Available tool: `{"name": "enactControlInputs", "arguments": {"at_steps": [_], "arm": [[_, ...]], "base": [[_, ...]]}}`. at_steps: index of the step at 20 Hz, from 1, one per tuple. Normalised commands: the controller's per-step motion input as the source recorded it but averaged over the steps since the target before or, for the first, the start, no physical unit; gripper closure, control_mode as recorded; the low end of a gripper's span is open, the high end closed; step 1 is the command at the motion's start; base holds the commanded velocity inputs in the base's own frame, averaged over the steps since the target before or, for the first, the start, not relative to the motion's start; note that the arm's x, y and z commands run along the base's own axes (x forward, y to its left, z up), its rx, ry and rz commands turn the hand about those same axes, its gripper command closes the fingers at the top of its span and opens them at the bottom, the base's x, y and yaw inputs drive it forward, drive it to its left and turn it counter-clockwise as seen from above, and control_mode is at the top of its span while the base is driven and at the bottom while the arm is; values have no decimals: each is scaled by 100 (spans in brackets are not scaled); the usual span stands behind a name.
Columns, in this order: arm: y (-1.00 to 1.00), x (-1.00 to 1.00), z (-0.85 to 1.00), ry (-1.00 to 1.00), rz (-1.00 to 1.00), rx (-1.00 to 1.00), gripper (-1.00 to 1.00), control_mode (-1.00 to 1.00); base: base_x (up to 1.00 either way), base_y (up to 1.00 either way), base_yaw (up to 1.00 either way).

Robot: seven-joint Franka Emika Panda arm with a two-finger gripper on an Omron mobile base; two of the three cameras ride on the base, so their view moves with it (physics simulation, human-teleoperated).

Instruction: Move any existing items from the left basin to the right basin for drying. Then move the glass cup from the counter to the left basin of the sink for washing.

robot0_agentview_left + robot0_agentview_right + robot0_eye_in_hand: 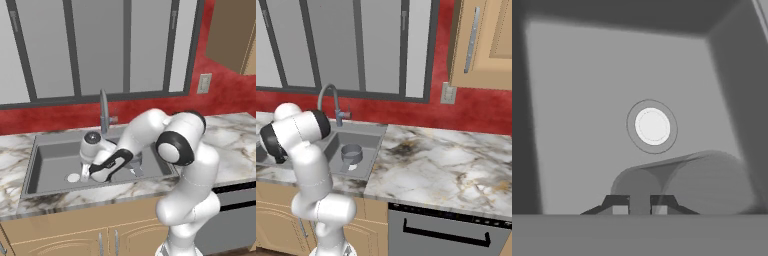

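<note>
My gripper is low inside the left basin of the sink, shut on the wall of the glass cup. The pale see-through tumbler hangs tilted just above the basin floor, beside the pale round drain disc. From the left base view the gripper and cup sit just right of the drain disc. The right basin holds a grey metal pot. The arm hides most of the right basin in the left base view.
A slim grey tap rises at the back of the sink, close behind the arm. The white marble counter stretches to the right of the sink. A dark dishwasher front sits below it, with an upper wall cabinet above.
</note>
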Motion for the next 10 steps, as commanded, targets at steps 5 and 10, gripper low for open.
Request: {"name": "enactControlInputs", "arguments": {"at_steps": [5,10], "arm": [[0,16,-23,0,0,0,100,-100],[0,12,-18,0,0,0,100,-100]], "base": [[0,0,0],[0,0,0]]}}
